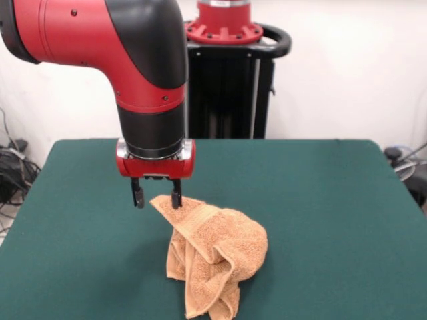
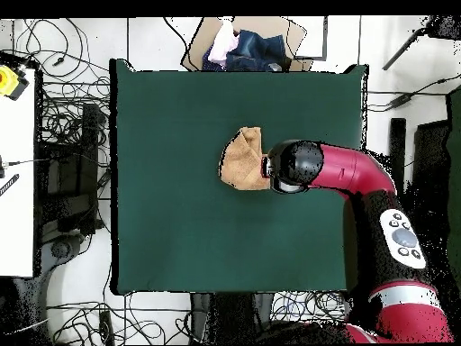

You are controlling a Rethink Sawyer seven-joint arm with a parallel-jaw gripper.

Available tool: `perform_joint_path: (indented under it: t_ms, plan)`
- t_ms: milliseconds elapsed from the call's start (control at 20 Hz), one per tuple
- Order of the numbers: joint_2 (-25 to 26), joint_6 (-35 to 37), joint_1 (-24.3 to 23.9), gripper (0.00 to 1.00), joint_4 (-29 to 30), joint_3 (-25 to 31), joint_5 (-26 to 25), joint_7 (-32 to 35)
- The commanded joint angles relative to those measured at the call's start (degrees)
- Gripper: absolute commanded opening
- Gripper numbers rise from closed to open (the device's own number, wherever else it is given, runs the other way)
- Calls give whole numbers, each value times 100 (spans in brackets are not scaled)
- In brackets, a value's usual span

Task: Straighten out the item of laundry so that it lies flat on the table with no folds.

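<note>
The hand towel sat bunched in a tall crumpled heap near the middle of the green surface, one corner pulled up into a peak. The end effector hung over that peak from above. Its two dark fingers stood apart, and the raised corner showed behind one of them rather than being clamped between the pair — so it read as open, with no visible contact with the cloth.

The towel looked like orange-tan terry: light, limp and thick-piled, likely to drape and drag rather than slide stiffly, and not fragile. It should have gripped well in a pinch. The raised corner was probably the best hold — a single layer at an edge, so lifting and drawing it away from the heap would let the folds fall out; a pinch into the bulk would likely have caught several layers at once.
</note>
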Motion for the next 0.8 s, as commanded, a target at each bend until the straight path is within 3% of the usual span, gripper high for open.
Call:
perform_joint_path:
  t_ms: [50, 800]
  plan:
    - [85, 471, 166, 100, -75, 155, -44, 26]
    - [342, -73, 79, 100, 11, 248, -107, 31]
